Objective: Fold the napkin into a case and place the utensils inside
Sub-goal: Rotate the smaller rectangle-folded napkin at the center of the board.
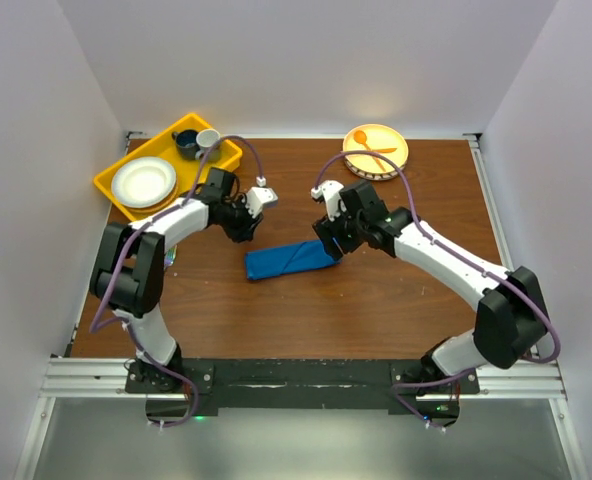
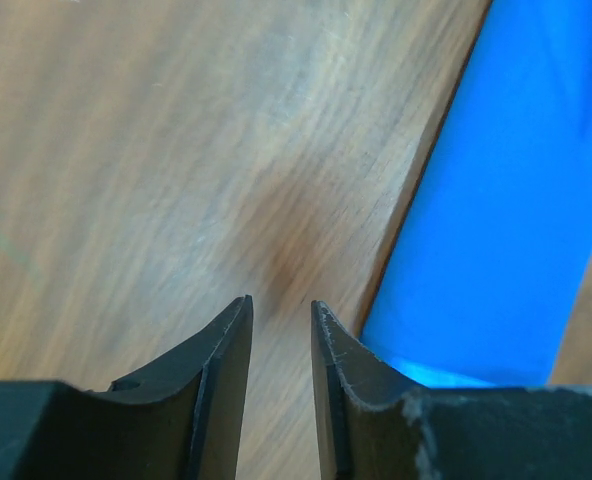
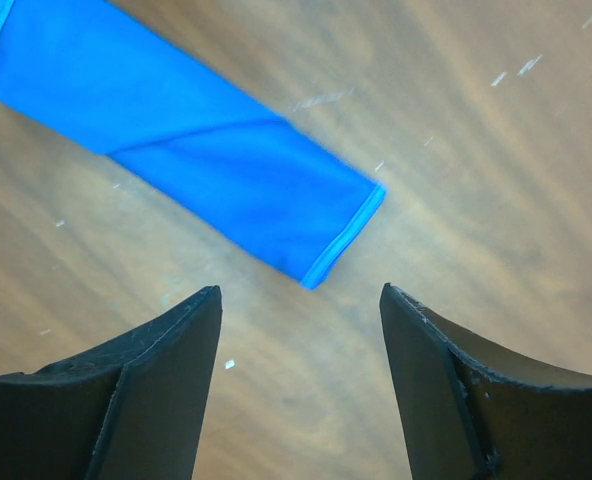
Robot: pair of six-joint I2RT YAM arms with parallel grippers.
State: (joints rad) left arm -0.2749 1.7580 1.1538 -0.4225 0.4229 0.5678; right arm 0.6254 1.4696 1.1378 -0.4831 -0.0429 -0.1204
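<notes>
Case (image 1: 289, 260) on wooden table (image 1: 376, 300), white walls (image 1: 306, 60), left pincer (image 2: 281, 300) slightly apart, right pincer (image 3: 301, 290) wide

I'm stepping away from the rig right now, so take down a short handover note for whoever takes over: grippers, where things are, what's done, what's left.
Case: folded into a narrow strip, flat on the table.
Left gripper: slightly open, empty, beside it.
Right gripper: wide open, empty, near its right end.
Done: folding.
Left: put metal utensils inside; partly visible on the table at left, below the yellow tray by the left arm.
</notes>
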